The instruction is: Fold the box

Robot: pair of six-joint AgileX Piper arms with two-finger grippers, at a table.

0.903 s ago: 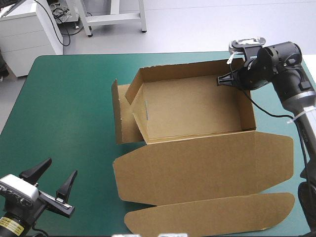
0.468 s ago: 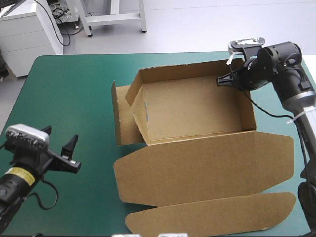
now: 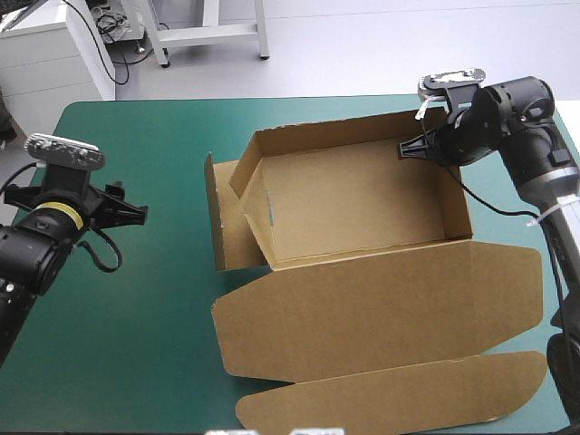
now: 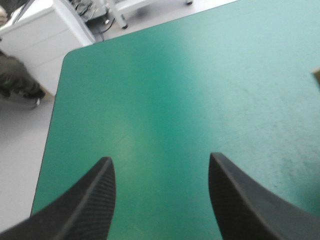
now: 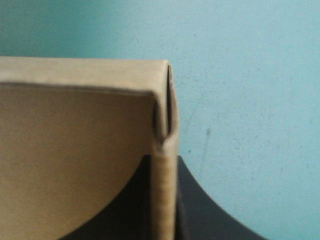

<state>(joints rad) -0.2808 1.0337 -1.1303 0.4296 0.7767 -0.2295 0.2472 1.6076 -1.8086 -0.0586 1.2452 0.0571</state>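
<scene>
The brown box [image 3: 362, 195] stands mid-table as an open tray, its walls raised. Its lid [image 3: 381, 308] lies flat toward the near edge, with a rounded flap [image 3: 399, 394] beyond it. The left end flap [image 3: 217, 213] stands swung outward. My right gripper [image 3: 412, 145] is at the tray's far right corner. In the right wrist view it is shut on the box's doubled wall [image 5: 165, 200], one finger on each side of the wall. My left gripper [image 3: 131, 204] is open over the teal-green cover, well left of the box. Nothing is between the left gripper [image 4: 160, 165] fingers.
Bare teal-green cover [image 3: 154, 299] lies between my left gripper and the box. In the left wrist view the table's left edge [image 4: 50, 150] runs close beside the gripper. A sliver of the box [image 4: 316, 75] shows far ahead to one side.
My left arm has travelled from the near left corner toward the far side along the table's left, still open. The right gripper and the box have stayed put.
</scene>
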